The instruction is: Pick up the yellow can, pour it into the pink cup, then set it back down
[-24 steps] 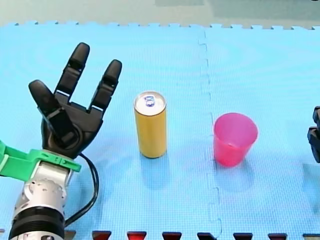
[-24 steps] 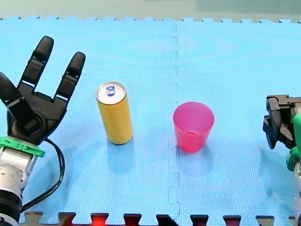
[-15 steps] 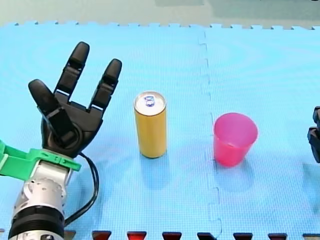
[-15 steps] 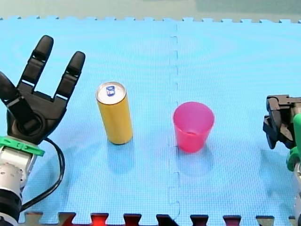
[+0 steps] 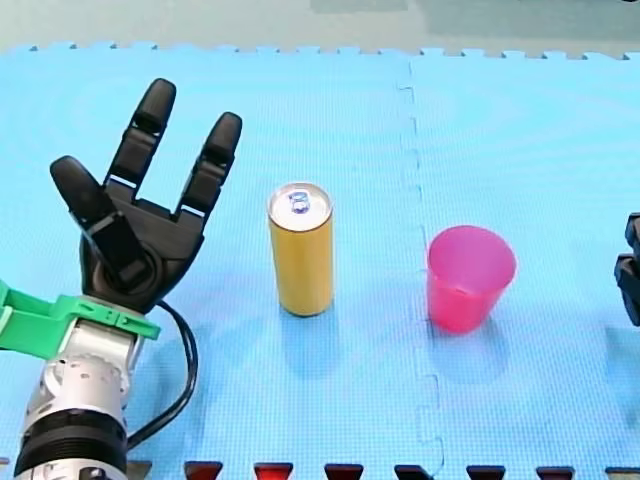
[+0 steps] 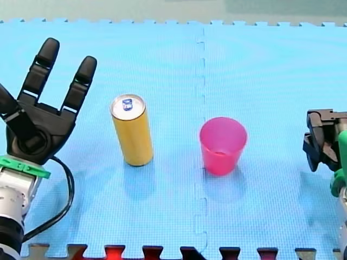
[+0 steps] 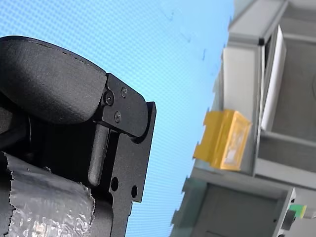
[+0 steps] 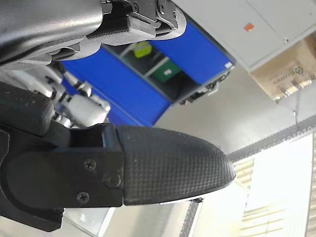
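A tall yellow can (image 5: pixel 301 250) with a silver top stands upright on the blue foam mat (image 5: pixel 350 120), near the middle. A pink cup (image 5: pixel 469 277) stands upright to the can's right, about a can's height away. My left hand (image 5: pixel 140 215) is raised to the left of the can, palm toward the camera, holding nothing and apart from the can. My right hand (image 6: pixel 323 142) sits at the right edge, to the right of the cup, holding nothing.
A seam (image 5: pixel 415 200) runs front to back through the mat between can and cup. Red and dark blocks (image 6: pixel 114 252) line the mat's front edge. A black cable (image 5: pixel 185 385) loops beside my left wrist.
My left hand has barely moved. The can, the cup and the right hand have not moved.
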Action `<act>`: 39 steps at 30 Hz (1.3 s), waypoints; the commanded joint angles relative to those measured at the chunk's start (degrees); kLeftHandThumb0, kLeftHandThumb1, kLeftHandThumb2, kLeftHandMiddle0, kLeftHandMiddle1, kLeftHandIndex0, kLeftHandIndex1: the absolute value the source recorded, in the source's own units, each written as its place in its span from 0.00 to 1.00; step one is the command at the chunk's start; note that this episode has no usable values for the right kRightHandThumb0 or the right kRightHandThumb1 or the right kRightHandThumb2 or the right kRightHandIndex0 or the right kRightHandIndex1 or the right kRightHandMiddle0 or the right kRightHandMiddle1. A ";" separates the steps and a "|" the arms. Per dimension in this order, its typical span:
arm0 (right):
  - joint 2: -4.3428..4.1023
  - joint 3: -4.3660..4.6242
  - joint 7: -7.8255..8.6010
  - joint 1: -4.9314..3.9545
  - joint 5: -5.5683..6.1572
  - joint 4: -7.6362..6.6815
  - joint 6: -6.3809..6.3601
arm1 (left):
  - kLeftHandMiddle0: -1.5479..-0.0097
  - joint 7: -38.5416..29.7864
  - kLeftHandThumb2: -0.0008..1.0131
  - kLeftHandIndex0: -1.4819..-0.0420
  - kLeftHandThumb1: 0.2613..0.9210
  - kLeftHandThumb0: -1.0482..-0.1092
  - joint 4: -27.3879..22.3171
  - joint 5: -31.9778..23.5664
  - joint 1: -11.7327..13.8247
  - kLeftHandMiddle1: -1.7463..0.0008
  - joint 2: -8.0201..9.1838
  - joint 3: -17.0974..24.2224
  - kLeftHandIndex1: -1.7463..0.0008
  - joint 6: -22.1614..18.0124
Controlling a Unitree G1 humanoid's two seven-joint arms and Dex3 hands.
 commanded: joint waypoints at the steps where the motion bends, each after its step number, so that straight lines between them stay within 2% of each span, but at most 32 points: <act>1: -0.36 -0.13 -0.06 -0.29 0.08 -0.02 0.16 | 0.79 -0.07 0.33 0.86 1.00 0.00 -0.37 0.19 -0.06 1.00 0.06 -0.14 1.00 -0.70; 7: -0.34 -0.14 -0.09 -0.18 0.11 0.00 0.17 | 0.80 3.01 0.22 0.85 1.00 0.00 -1.61 6.59 1.52 1.00 -1.67 -2.84 1.00 -13.69; 13: -0.40 -0.17 0.00 -0.11 0.15 0.00 0.14 | 0.79 6.53 0.19 0.84 1.00 0.00 -1.35 10.01 2.00 0.99 -2.57 -4.43 1.00 -19.79; 18: -0.48 -0.17 0.05 -0.23 0.12 0.05 0.20 | 0.78 11.22 0.17 0.83 1.00 0.00 -0.06 15.62 2.56 0.99 -2.91 -6.82 0.99 -29.27; 26: -0.46 -0.05 0.04 -0.15 0.02 0.08 0.03 | 0.78 18.06 0.16 0.81 1.00 0.00 3.18 22.36 2.89 0.99 -3.27 -9.92 0.99 -40.73; 30: -0.45 -0.06 0.00 -0.11 0.02 0.07 -0.05 | 0.78 20.23 0.17 0.81 1.00 0.00 6.45 24.31 2.17 0.99 -3.01 -10.99 0.99 -43.95; 34: -0.47 -0.07 -0.01 -0.06 0.03 0.06 -0.13 | 0.77 20.27 0.16 0.81 1.00 0.00 8.20 25.22 1.79 0.99 -2.28 -11.98 0.99 -44.67; 37: -0.51 -0.03 -0.03 -0.03 -0.02 -0.01 -0.15 | 0.77 20.25 0.09 0.80 0.99 0.00 8.72 26.25 1.85 0.99 -1.56 -13.06 0.99 -44.57; 39: -0.53 0.00 -0.05 0.01 -0.04 -0.05 -0.15 | 0.77 20.76 0.05 0.81 0.95 0.00 8.89 27.59 2.07 0.99 -0.99 -14.14 1.00 -44.90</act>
